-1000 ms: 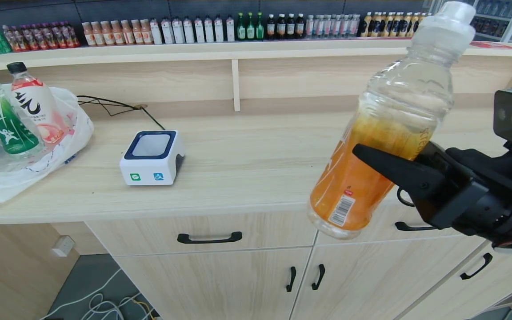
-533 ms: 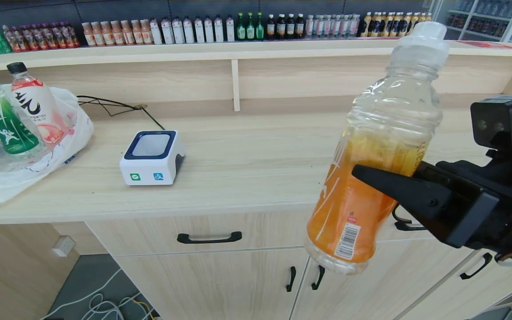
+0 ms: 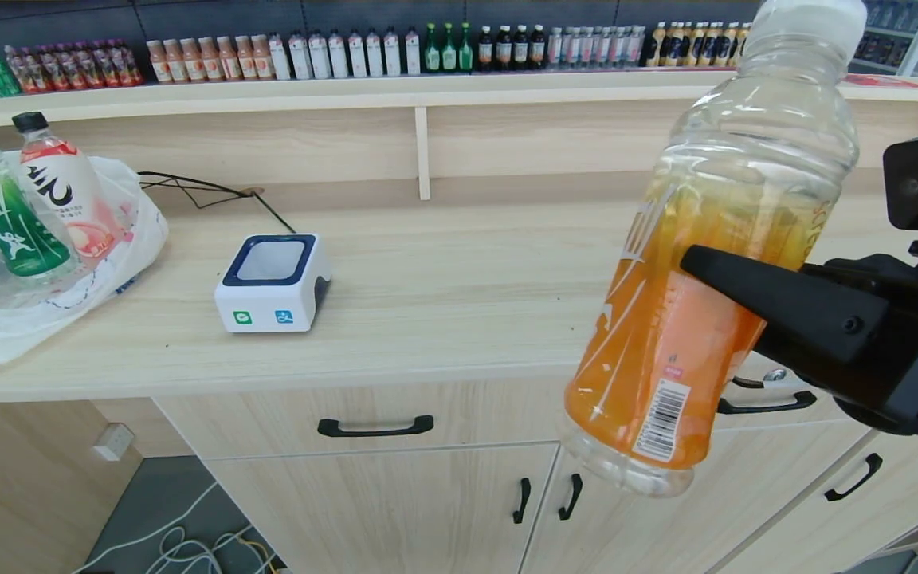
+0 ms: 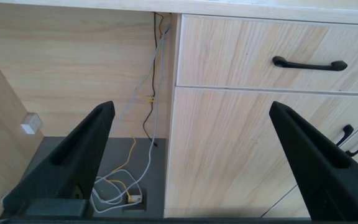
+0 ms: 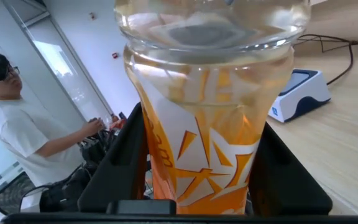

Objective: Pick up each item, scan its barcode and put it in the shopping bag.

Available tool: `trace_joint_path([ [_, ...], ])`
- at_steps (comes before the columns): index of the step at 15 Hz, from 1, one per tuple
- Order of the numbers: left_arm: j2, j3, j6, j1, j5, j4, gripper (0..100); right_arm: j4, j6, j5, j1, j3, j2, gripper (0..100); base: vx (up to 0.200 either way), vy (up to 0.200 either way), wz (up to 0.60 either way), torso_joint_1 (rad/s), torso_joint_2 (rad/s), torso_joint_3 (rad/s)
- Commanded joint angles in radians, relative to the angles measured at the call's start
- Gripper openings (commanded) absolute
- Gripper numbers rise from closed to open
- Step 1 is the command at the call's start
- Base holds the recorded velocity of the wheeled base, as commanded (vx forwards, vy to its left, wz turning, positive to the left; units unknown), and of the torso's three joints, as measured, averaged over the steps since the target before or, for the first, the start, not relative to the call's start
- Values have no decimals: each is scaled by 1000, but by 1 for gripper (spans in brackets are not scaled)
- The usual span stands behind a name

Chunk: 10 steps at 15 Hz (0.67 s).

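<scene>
My right gripper [image 3: 734, 275] is shut on an orange drink bottle [image 3: 706, 303] and holds it tilted in the air at the right, in front of the counter's edge, its barcode [image 3: 661, 418] facing the head camera near the bottle's base. The right wrist view looks along the bottle [image 5: 207, 124] between the fingers [image 5: 120, 168]. A white barcode scanner [image 3: 272, 283] with a dark-framed window sits on the counter at centre-left. The white shopping bag [image 3: 68, 271] lies at the far left with two bottles in it. My left gripper [image 4: 191, 155] is open, low down before the cabinet fronts.
The wooden counter [image 3: 443, 295] has a raised back ledge lined with many drink bottles [image 3: 363, 52]. A black cable [image 3: 204, 191] runs behind the scanner. Drawers and cabinet doors with black handles [image 3: 375, 428] lie below the counter. Cables [image 4: 132, 180] lie on the floor.
The right gripper has carried the bottle up and slightly right after a dip half a second ago, and it looms larger now. Scanner, bag and its bottles have not moved.
</scene>
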<state>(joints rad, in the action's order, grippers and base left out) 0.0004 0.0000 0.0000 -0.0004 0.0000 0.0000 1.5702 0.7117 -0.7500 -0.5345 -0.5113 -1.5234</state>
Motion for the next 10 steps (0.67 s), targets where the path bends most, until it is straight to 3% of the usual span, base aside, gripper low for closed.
trace_joint_path([
  [1, 0, 0, 0, 0, 0, 0, 100, 1, 3, 1, 1, -7, 3, 0, 0, 0, 0, 0, 0, 0],
  [10, 0, 0, 0, 0, 0, 0, 100, 1, 0, 8, -55, -32, 26, 0, 0, 0, 0, 0, 0, 0],
])
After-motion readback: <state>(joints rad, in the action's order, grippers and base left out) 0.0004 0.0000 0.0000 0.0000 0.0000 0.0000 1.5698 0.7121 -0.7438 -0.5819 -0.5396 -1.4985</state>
